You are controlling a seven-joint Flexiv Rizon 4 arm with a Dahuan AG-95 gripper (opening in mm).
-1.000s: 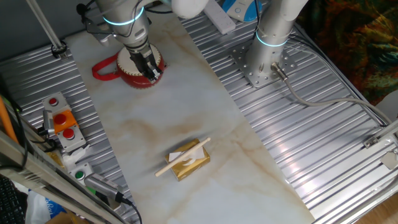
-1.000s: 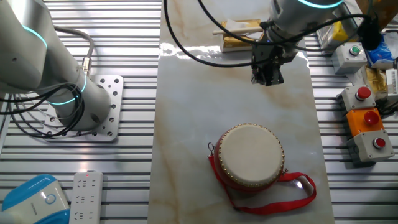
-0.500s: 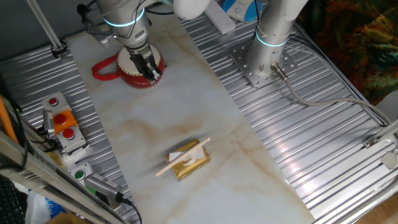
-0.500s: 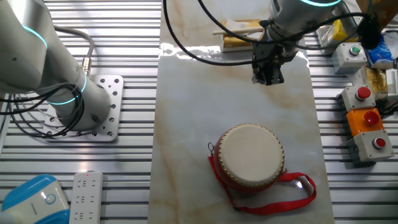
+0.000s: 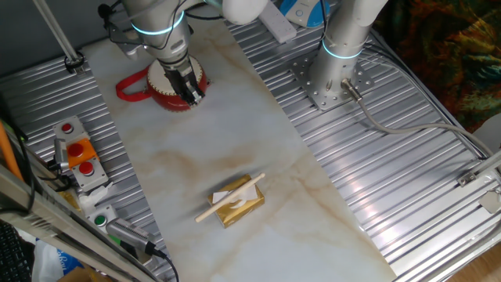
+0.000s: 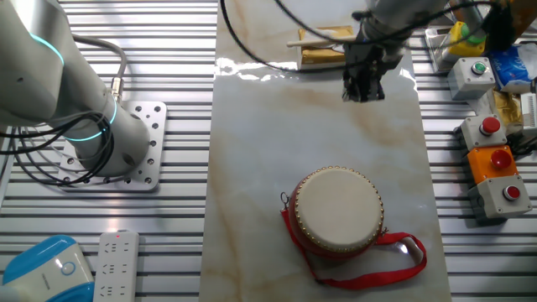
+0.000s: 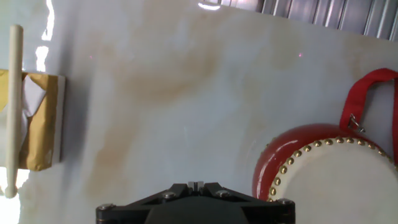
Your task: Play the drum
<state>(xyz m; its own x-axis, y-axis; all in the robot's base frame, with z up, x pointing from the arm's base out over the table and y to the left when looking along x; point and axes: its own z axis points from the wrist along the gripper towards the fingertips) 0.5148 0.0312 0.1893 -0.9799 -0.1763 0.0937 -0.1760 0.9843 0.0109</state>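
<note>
1. button boxes point(image 5: 74, 157) with red and orange buttons sit on the ribbed metal off the left edge of the marble slab point(image 5: 235, 133), in one fixed view; a green-button box point(image 5: 99, 219) lies nearer the front-left corner.
2. the drum point(image 5: 168, 84) stands near the slab's far-left corner, red body, cream head, its red strap point(image 5: 129, 86) looped out toward the left edge.
3. the gripper point(image 5: 188, 88) hangs over the drum in this view and covers part of the head; from the other fixed view the gripper point(image 6: 364, 84) is seen raised above bare marble, apart from the drum point(image 6: 338, 210), toward the block's end of the slab.
4. its fingers hang close together with nothing seen between them; they are fully closed. the hand view shows the fingertips shut together at the bottom edge.
5. a gold block point(image 5: 237, 202) lies near the slab's front edge, about mid-width, well apart from the drum, with a pale stick point(image 5: 229, 198) resting across its top and some white paper under it.
6. in the hand view the block point(image 7: 37, 121) and stick point(image 7: 12, 112) are at the left edge, the drum point(image 7: 329, 180) at the lower right, bare marble between them.
7. a second arm's base point(image 5: 333, 70) is bolted to the ribbed metal off the slab's right edge, a cable point(image 5: 407, 129) trailing from it.
</note>
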